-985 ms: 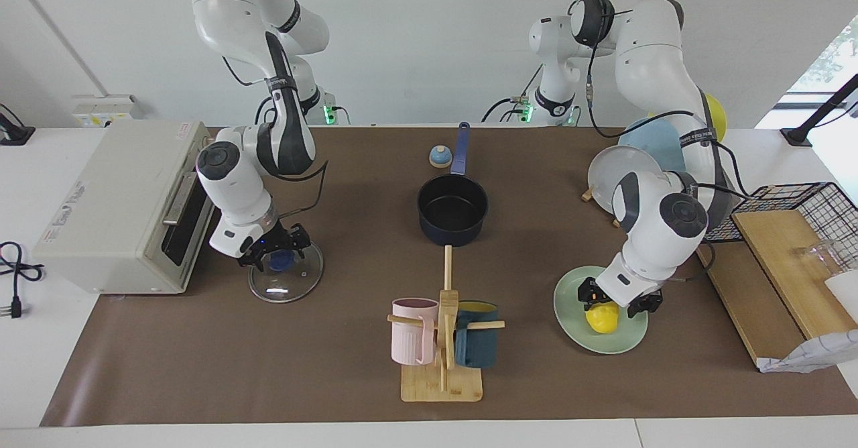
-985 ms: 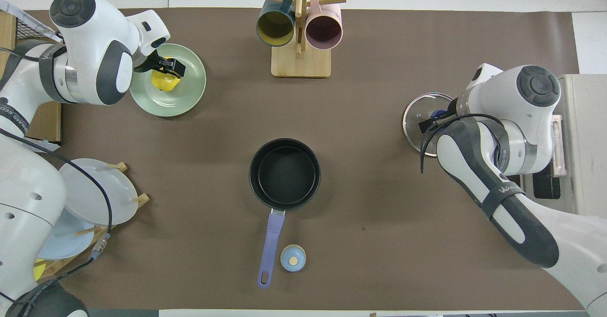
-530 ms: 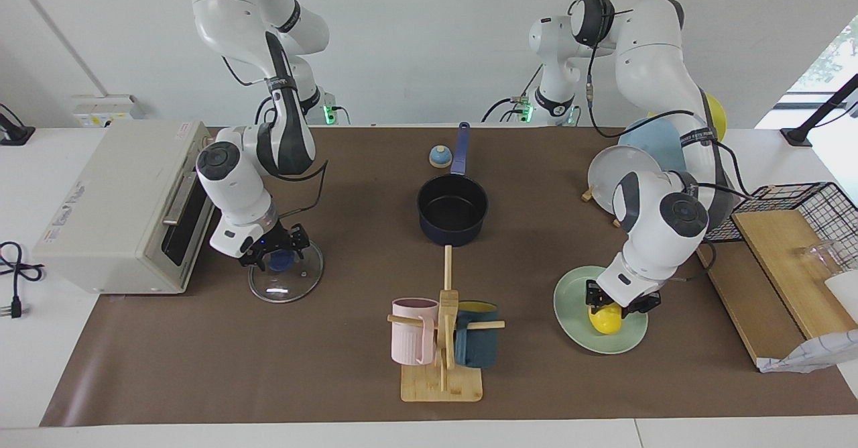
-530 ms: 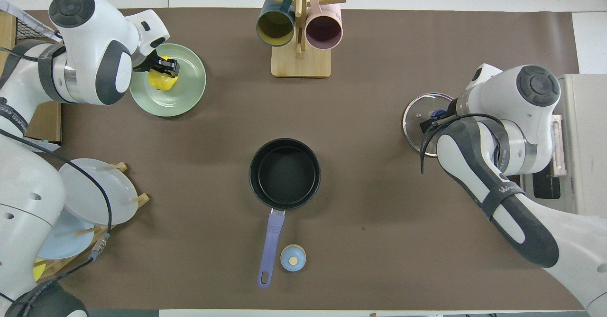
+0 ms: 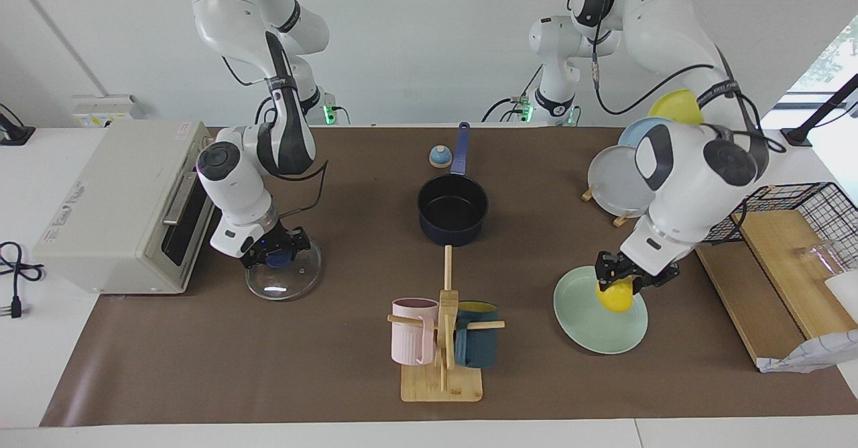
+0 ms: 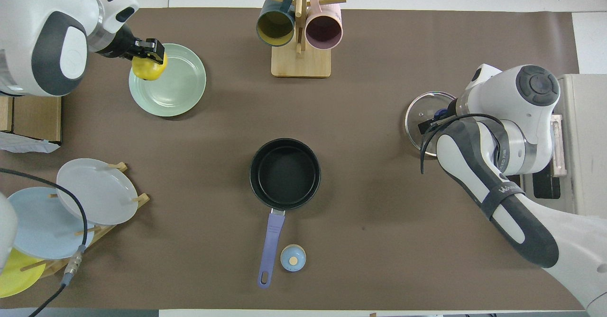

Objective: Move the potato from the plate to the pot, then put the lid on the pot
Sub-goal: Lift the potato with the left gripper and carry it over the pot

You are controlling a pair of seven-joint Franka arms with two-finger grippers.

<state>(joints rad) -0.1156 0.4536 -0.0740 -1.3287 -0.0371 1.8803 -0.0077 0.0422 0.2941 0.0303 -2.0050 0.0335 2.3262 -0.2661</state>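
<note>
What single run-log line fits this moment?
left gripper: shut on potato, over plate | right gripper: closing on lid knob | pot: empty

White wall (image 5: 429, 45), bright window (image 5: 828, 59)
</note>
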